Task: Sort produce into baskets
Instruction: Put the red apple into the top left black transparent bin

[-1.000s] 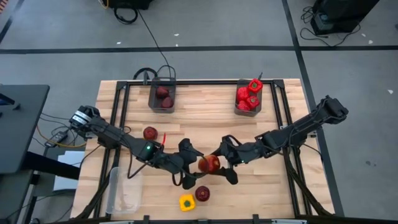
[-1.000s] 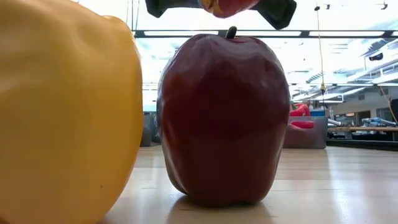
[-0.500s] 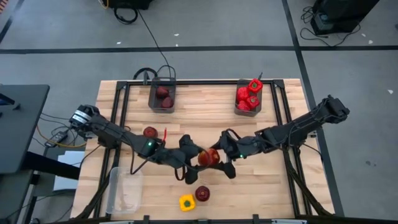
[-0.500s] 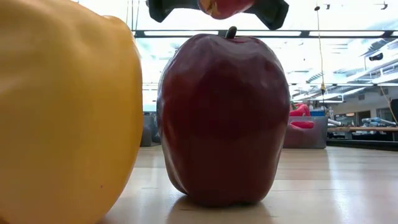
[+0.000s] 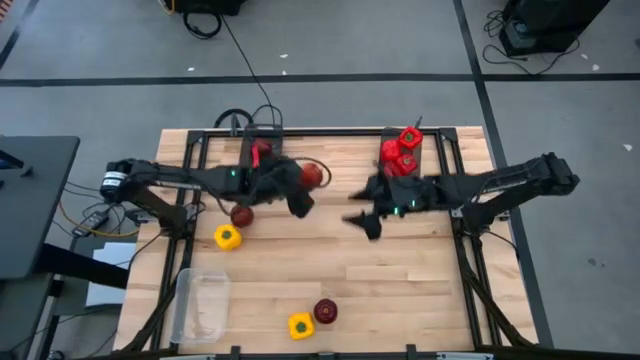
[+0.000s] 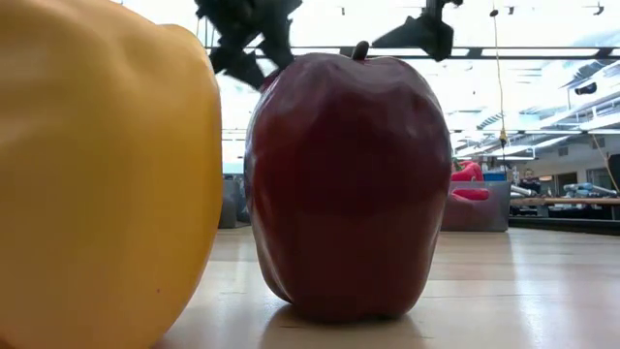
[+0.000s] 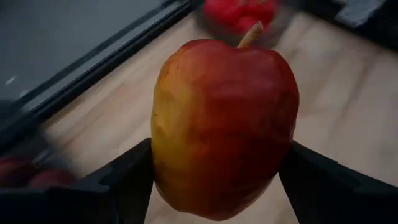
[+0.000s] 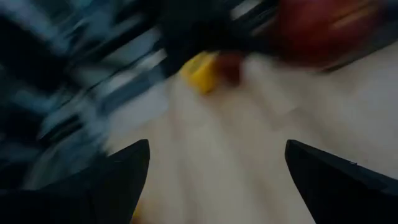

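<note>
Looking level across my pale wooden tabletop point(image 6: 542, 291), I see a big yellow bell pepper point(image 6: 97, 174) nearest, a dark maroon apple point(image 6: 349, 184) just beside it. Farther back, my left gripper point(image 5: 305, 186) is clamped on a red-and-yellow apple point(image 7: 224, 124) near the left dark grey bin point(image 5: 262, 150). My right gripper point(image 5: 362, 220) hangs with fingers spread, holding nothing, near the right dark grey bin point(image 5: 403, 178) of red peppers point(image 5: 400, 155). Beyond lies a bright hall with ceiling lights point(image 6: 542, 78).
</note>
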You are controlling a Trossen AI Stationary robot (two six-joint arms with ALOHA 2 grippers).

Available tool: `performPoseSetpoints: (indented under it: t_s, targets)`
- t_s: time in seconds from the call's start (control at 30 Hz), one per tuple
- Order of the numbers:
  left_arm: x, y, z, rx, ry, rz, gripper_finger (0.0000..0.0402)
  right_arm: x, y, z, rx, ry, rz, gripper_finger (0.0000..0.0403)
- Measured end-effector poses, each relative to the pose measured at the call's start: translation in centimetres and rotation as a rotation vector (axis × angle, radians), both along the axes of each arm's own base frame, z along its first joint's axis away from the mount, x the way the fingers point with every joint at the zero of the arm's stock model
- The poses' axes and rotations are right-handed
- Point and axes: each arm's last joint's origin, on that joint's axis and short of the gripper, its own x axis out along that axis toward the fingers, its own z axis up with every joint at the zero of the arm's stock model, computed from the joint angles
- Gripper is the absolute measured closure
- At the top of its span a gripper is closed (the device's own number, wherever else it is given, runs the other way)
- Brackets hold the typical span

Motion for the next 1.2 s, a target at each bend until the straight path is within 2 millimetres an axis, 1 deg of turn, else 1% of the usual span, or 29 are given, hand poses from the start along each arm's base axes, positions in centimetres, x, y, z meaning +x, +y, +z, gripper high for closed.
performPoseSetpoints:
  t_s: [0.07, 0.13, 0.23, 0.3, 0.37, 0.47, 0.6, 0.7, 0.77, 0.87, 0.93, 0.97, 1.07, 1.13, 1.2]
  targets:
    - [-0.7, 1.9, 0.2, -0.009, 0.032, 0.057, 0.0103, -0.4, -0.9, 0.4, -0.032, -0.003, -0.035, 0.0020]
    - [-1.7, 4.0, 0.0, -0.007, 0.095, 0.129, 0.0103, -0.8, -1.6, 0.7, -0.046, -0.005, -0.035, 0.0020]
    - [-2.9, 7.3, -0.2, 0.000, 0.153, 0.246, 0.0103, -1.1, -2.9, 0.8, -0.095, 0.010, -0.060, 0.0020]
    - [-3.6, 9.4, -0.6, -0.007, 0.191, 0.288, 0.0103, -1.2, -3.6, 0.7, -0.120, 0.028, -0.079, 0.0020]
    - [-4.3, 11.5, -1.3, -0.041, 0.221, 0.288, 0.0103, -1.2, -4.3, 0.7, -0.120, 0.033, -0.073, 0.0019]
    - [-5.5, 14.4, -2.4, -0.099, 0.214, 0.352, 0.0103, -1.3, -5.3, 0.6, -0.114, 0.052, -0.082, 0.0019]
    - [-6.9, 17.3, -3.8, -0.157, 0.190, 0.426, 0.0103, -1.5, -6.5, 0.4, -0.109, 0.075, -0.071, 0.0019]
    - [-7.2, 18.7, -4.4, -0.189, 0.157, 0.444, 0.0101, -1.7, -7.1, 0.2, -0.099, 0.094, -0.050, 0.0019]
    - [-7.3, 19.2, -4.8, -0.201, 0.162, 0.453, 0.0079, -1.8, -7.4, 0.1, -0.092, 0.100, -0.042, 0.0019]
    - [-7.0, 20.0, -5.6, -0.204, 0.167, 0.461, 0.0034, -2.0, -7.9, 0.0, -0.078, 0.118, -0.027, 0.0019]
    - [-6.6, 20.3, -6.3, -0.210, 0.173, 0.460, 0.0015, -2.1, -8.3, -0.1, -0.078, 0.132, -0.031, 0.0019]
    - [-6.6, 20.5, -6.6, -0.215, 0.183, 0.462, 0.0012, -2.2, -8.4, -0.2, -0.074, 0.143, -0.029, 0.0019]
    - [-6.4, 20.8, -7.5, -0.233, 0.208, 0.467, 0.0018, -2.3, -8.9, -0.3, -0.056, 0.143, -0.027, 0.0019]
    - [-6.4, 20.8, -7.6, -0.237, 0.213, 0.471, 0.0022, -2.4, -9.0, -0.3, -0.044, 0.140, -0.016, 0.0019]
    - [-6.4, 20.7, -7.3, -0.238, 0.209, 0.469, 0.0024, -2.4, -9.0, -0.3, -0.034, 0.140, -0.005, 0.0019]
